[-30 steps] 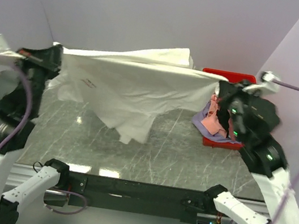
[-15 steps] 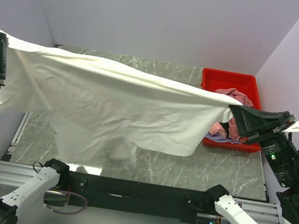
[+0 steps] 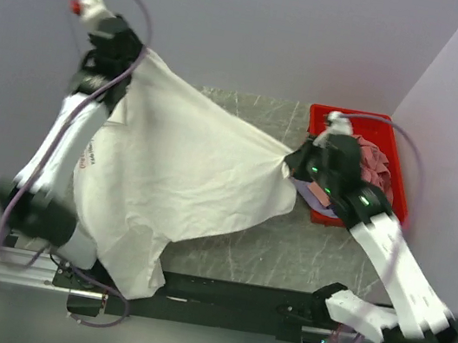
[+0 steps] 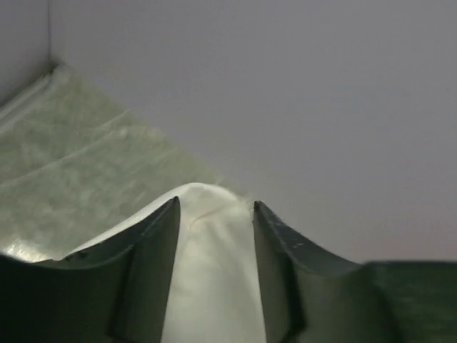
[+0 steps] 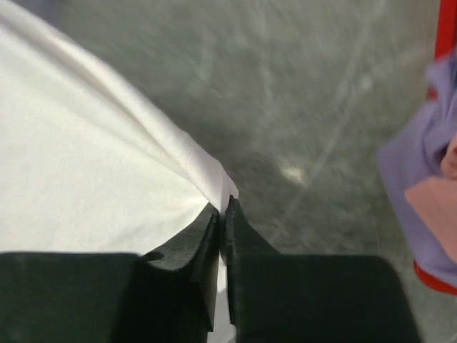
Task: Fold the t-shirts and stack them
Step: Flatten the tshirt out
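Now, with left gripper (image 3: 131,56) at upper left letting go and right gripper (image 3: 293,166) mid-right pinching the soft white cotton t-shirt (image 3: 186,164), we should lower it taut and flat.

Nothing here can be read. The one print in sight is a small red mark (image 3: 86,158) on the white tee (image 3: 186,164), near the left edge of the counter (image 3: 321,249) in the top view. It is too small and blurred to tell its letters. In both wrist views the cloth shows as plain white.
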You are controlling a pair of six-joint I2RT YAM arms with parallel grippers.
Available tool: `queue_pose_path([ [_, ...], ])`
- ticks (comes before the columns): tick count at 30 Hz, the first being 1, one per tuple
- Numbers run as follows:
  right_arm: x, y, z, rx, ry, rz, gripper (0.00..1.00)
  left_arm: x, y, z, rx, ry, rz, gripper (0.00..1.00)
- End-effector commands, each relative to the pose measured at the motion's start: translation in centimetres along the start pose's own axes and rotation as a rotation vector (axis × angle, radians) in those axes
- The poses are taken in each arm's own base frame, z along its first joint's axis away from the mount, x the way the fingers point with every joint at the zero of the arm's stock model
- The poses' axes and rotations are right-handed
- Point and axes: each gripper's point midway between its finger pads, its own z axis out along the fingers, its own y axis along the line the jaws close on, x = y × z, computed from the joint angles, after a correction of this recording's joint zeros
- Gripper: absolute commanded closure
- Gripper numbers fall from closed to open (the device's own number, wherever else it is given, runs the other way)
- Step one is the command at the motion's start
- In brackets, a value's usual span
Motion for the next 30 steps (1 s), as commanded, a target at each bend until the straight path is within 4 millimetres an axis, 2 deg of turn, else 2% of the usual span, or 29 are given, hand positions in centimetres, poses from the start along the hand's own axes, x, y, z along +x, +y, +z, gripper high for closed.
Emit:
queue_pose_path([
  [1, 7.3, -5.8, 7.2, 0.214, 0.261, 0.052, 0.84, 10.3, 4.1, 6.2, -0.119, 0.224, 0.112, 0.45],
  [2, 8.0, -6.8, 8.0, 0.246, 0.3, 0.06, 0.82, 12.2, 4.8, 7.0, -0.147, 0.273, 0.136, 0.33],
  [3, 8.3, -6.8, 8.7, 0.246, 0.326, 0.041, 0.73, 15.1, 5.9, 8.3, -0.187, 0.339, 0.166, 0.19],
  [4, 9.7, -7.5, 9.7, 0.267, 0.38, 0.037, 0.64, 16.5, 6.8, 8.3, -0.214, 0.377, 0.185, 0.12],
  [5, 10.1, -7.3, 10.1, 0.251, 0.4, 0.036, 0.57, 17.3, 7.5, 8.5, -0.231, 0.388, 0.192, 0.05],
  [6, 10.3, -7.2, 10.4, 0.243, 0.407, 0.032, 0.4, 17.6, 7.7, 8.3, -0.232, 0.39, 0.19, 0.01],
  [7, 10.4, -7.3, 10.9, 0.243, 0.408, 0.032, 0.36, 18.8, 8.9, 7.8, -0.246, 0.41, 0.207, 0.01],
  [9, 10.5, -6.6, 11.1, 0.205, 0.418, 0.03, 0.26, 17.7, 8.9, 6.7, -0.237, 0.38, 0.186, 0.01],
  [10, 10.4, -6.6, 11.2, 0.203, 0.415, 0.029, 0.25, 18.6, 10.4, 5.9, -0.273, 0.395, 0.197, 0.0],
  [11, 10.2, -6.5, 11.2, 0.2, 0.414, 0.027, 0.24, 17.9, 10.6, 4.8, -0.279, 0.391, 0.175, 0.01],
  [12, 10.3, -6.4, 11.2, 0.191, 0.418, 0.024, 0.24, 18.1, 11.1, 4.0, -0.289, 0.402, 0.168, 0.01],
  [13, 10.3, -6.2, 11.3, 0.179, 0.413, 0.022, 0.23, 19.6, 12.6, 2.7, -0.316, 0.448, 0.175, 0.01],
  [14, 10.6, -6.2, 11.3, 0.169, 0.42, 0.02, 0.23, 19.0, 12.5, 1.5, -0.31, 0.441, 0.136, 0.01],
  [15, 10.6, -5.8, 11.6, 0.142, 0.416, 0.017, 0.23, 21.2, 14.6, -0.1, -0.34, 0.493, 0.145, 0.01],
  [16, 11.0, -5.8, 11.7, 0.135, 0.422, 0.02, 0.23, 22.1, 14.8, -1.1, -0.327, 0.524, 0.112, 0.01],
  [17, 11.5, -5.6, 11.8, 0.123, 0.435, 0.024, 0.23, 21.9, 14.7, -2.2, -0.305, 0.524, 0.083, 0.0],
  [18, 12.1, -5.2, 12.1, 0.095, 0.453, 0.025, 0.23, 23.8, 16.5, -3.8, -0.335, 0.572, 0.084, 0.01],
  [20, 12.9, -4.9, 12.3, 0.086, 0.467, 0.018, 0.22, 24.5, 16.7, -5.9, -0.313, 0.603, 0.026, 0.01],
  [21, 13.4, -4.9, 12.5, 0.089, 0.479, 0.012, 0.22, 26.2, 18.5, -7.4, -0.336, 0.642, 0.035, 0.0],
  [23, 14.4, -4.7, 12.7, 0.101, 0.493, -0.012, 0.2, 26.3, 19.6, -9.2, -0.348, 0.636, 0.01, 0.01],
  [24, 14.9, -5.1, 12.9, 0.124, 0.502, -0.01, 0.2, 27.6, 21.3, -10.7, -0.383, 0.669, 0.022, 0.0],
  [26, 16.0, -5.7, 13.0, 0.163, 0.52, -0.005, 0.17, 28.1, 21.8, -12.3, -0.376, 0.687, -0.009, 0.01],
  [27, 16.7, -6.0, 13.3, 0.18, 0.532, -0.005, 0.15, 29.2, 22.9, -13.4, -0.389, 0.715, -0.008, 0.01],
  [29, 17.9, -6.5, 13.4, 0.213, 0.54, -0.015, 0.14, 29.6, 22.7, -13.8, -0.351, 0.711, -0.034, 0.0],
  [30, 18.2, -6.5, 13.6, 0.216, 0.537, -0.004, 0.13, 30.3, 23.5, -14.3, -0.365, 0.724, -0.032, 0.0],
])
